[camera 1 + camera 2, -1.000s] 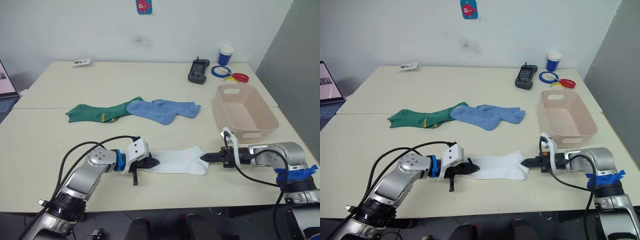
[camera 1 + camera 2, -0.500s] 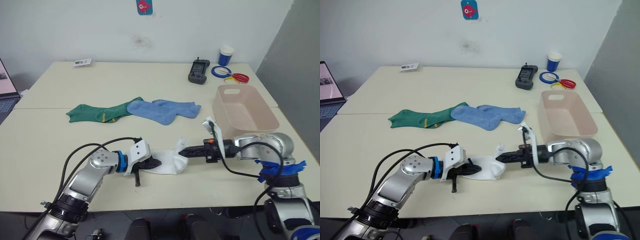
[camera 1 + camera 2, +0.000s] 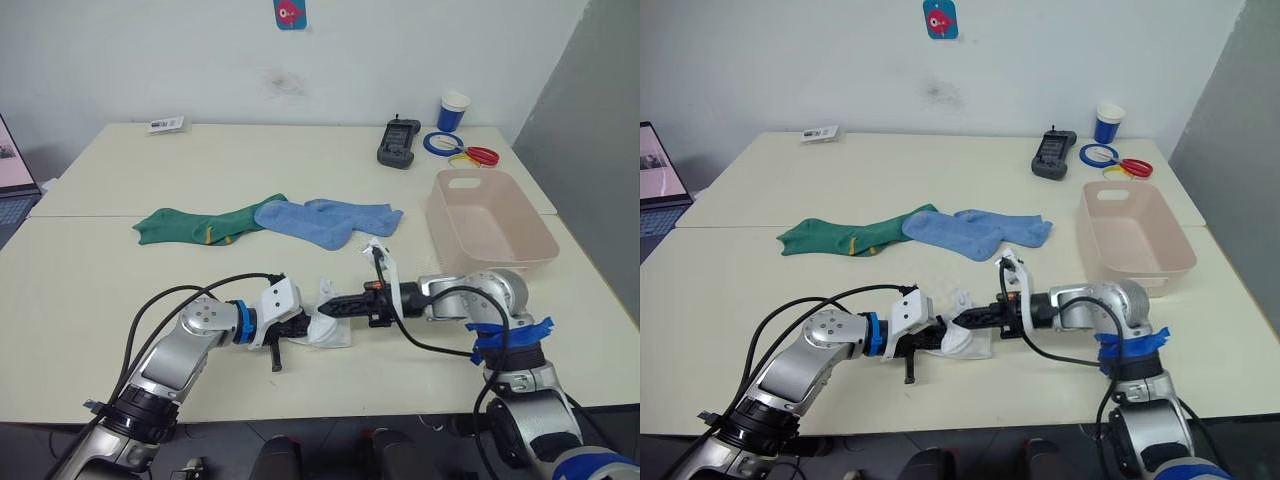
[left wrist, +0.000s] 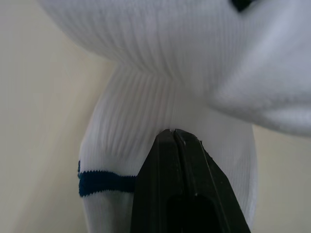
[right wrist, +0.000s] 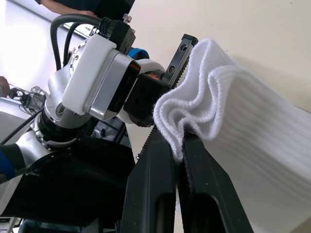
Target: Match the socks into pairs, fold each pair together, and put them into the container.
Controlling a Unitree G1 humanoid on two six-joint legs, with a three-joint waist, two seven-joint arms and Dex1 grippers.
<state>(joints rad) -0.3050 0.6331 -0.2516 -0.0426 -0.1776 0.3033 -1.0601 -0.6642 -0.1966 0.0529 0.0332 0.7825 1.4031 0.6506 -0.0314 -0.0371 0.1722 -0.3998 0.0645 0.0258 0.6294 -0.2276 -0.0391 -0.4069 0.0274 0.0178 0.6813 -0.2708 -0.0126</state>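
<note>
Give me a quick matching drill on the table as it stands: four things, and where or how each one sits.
Things:
1. white sock pair
2. dark green sock pair
3. light blue sock pair
4. pale pink plastic tub

States:
A. empty, on the robot's right
B. pinched by both grippers
C. flat, toward the robot's left
D. flat, between green socks and tub

Pairs: 1-B, 2-C, 3-D, 4-A

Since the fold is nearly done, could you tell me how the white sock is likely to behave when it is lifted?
Likely floppy: the white sock bunches in soft folds where the right gripper pinches it. Probably light, as it arches up between the right gripper and left gripper without sagging flat. The ribbed knit should grip rather than slip.
</note>
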